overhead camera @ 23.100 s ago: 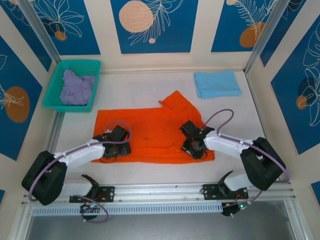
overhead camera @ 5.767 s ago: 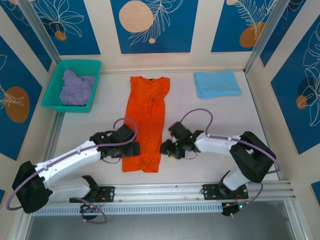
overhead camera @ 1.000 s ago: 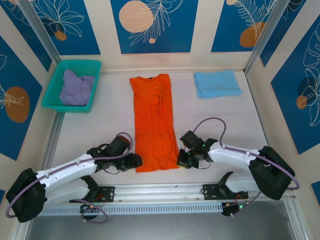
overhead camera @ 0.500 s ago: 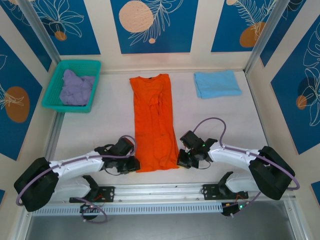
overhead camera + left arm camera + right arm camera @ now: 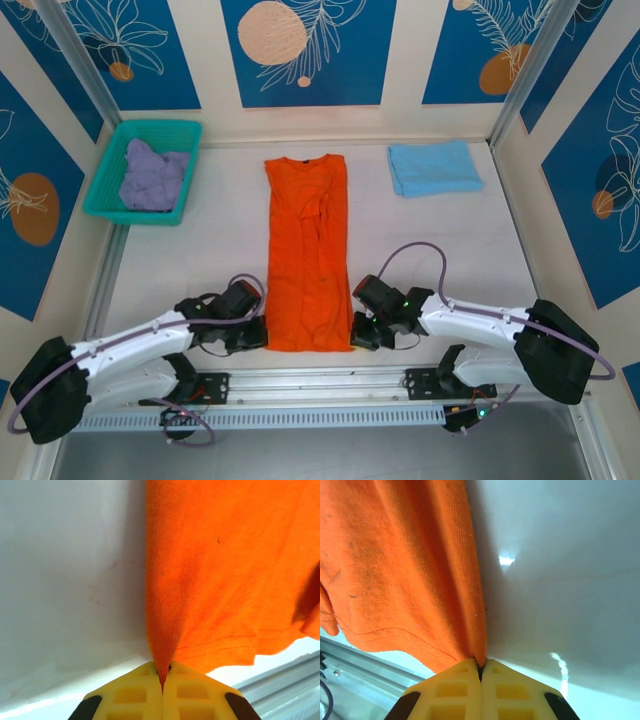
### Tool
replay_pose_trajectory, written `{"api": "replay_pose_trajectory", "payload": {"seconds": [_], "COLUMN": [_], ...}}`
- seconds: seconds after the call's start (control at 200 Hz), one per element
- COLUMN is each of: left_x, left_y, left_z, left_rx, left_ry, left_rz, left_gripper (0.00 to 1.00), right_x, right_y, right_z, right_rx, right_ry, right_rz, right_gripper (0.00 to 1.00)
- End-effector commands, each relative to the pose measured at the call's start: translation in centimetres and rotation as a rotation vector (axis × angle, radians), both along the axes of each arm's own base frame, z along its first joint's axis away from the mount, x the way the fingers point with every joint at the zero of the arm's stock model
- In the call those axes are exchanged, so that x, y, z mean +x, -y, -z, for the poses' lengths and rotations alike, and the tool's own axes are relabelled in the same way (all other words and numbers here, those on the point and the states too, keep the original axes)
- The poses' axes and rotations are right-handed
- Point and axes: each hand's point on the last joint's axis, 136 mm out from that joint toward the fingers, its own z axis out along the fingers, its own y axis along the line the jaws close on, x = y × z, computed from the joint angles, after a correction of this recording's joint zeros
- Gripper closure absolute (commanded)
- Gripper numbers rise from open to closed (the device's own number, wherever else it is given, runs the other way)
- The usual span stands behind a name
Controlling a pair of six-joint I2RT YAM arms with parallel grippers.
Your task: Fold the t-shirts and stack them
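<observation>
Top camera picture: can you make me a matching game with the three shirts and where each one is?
1. bright orange cloth t-shirt
2. light blue cloth t-shirt
3. pale lavender cloth t-shirt

A. crumpled in the teal plastic mesh basket
B. stretched long in the middle of the white table
C. folded flat, far right

Pairs: 1-B, 2-C, 3-A.

Bare tabletop [image 5: 210, 260] lies open on both sides of the long orange shirt [image 5: 307, 250]. The teal basket [image 5: 135, 215] blocks the far left corner, the folded blue shirt [image 5: 435, 168] the far right. The left arm [image 5: 140, 338] and right arm [image 5: 480, 320] crowd the near edge.
</observation>
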Motion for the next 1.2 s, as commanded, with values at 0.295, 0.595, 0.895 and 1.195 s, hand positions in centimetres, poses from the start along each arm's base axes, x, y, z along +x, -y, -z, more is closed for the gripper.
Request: {"api": "replay_pose_trajectory", "payload": {"seconds": [0.295, 0.595, 0.895, 1.195], "left_x": [4.5, 15.0, 24.1, 29.3], "left_y": [-0.5, -0.8, -0.7, 1.6], "left_z": [-7.9, -12.0, -8.8, -6.6], "left_rx": [-0.01, -0.026, -0.007, -0.034], "left_ry": [0.175, 0.264, 0.188, 0.139], "left_rz": [-0.063, -0.164, -0.252, -0.208], "left_gripper": [1.0, 1.0, 1.0, 0.96], "right_x": [6.4, 16.7, 25.9, 30.6], "right_y": [-0.9, -1.3, -1.8, -0.5], "right_z": [-7.5, -10.3, -7.7, -5.1], "right_rx": [0.052, 0.083, 0.063, 0.108], "right_ry": [0.201, 0.234, 0.141, 0.056], "right_rz": [0.134, 0.217, 0.256, 0.339], "right_gripper": [1.0, 1.0, 1.0, 1.0]}}
